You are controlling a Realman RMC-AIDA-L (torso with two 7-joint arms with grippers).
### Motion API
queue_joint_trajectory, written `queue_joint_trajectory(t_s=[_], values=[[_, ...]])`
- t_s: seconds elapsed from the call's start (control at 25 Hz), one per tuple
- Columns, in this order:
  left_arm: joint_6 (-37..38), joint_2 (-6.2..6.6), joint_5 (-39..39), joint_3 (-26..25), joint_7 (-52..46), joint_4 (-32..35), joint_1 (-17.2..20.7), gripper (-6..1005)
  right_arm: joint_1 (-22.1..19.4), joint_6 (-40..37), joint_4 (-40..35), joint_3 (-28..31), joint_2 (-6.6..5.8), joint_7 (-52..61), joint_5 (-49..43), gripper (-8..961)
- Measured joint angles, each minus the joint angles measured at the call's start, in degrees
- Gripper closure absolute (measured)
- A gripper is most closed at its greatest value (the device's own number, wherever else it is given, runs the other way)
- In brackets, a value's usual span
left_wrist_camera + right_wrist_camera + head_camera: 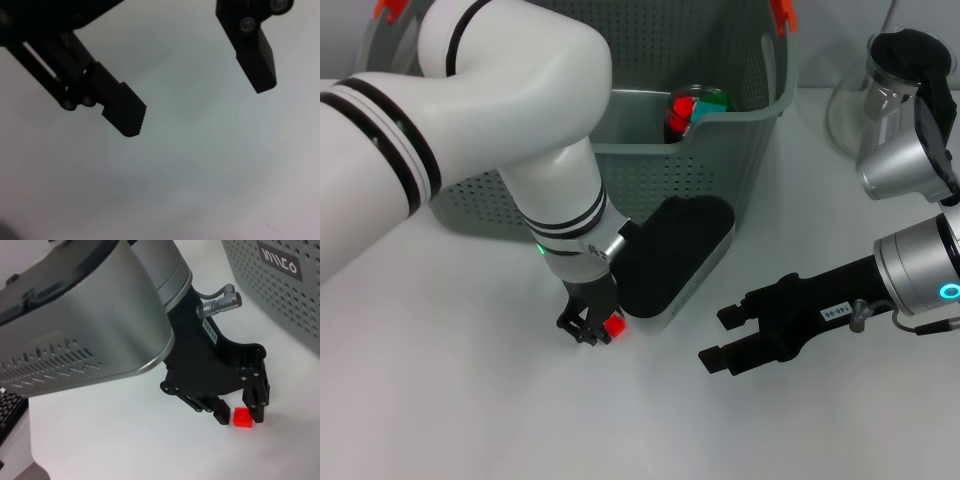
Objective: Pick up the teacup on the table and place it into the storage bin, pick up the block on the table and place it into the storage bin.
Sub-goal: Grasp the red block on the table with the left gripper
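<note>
Right wrist view only: block between left fingers.

I saw a plain white table filling the view, evenly lit, with soft shadows. At far right stood a glass jug with a black lid. In the right wrist view a dark keyboard edge sat at the table's margin. No walls or windows in sight.

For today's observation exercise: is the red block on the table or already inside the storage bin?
On the table. The red block sits on the white table between the left gripper's open fingers, outside the storage bin.
</note>
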Motion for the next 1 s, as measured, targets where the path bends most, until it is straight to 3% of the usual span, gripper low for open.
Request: queue_joint_trajectory(t_s=[0.2, 0.76, 1.0], values=[[-0.62, 0.00, 0.50, 0.04, -1.55, -0.15, -0.26, 599, 0.02, 0.17, 0.00, 0.00, 0.00, -0.08, 0.00, 163], [0.60, 0.00, 0.43, 0.09, -1.68, -0.17, -0.50, 799, -0.14, 0.22, 0.00, 0.00, 0.00, -0.10, -0.05, 163], [0.73, 0.00, 0.29, 0.09, -1.90, -0.13, -0.50, 795, -0.27, 0.17, 0.00, -0.04, 0.00, -0.12, -0.04, 163]])
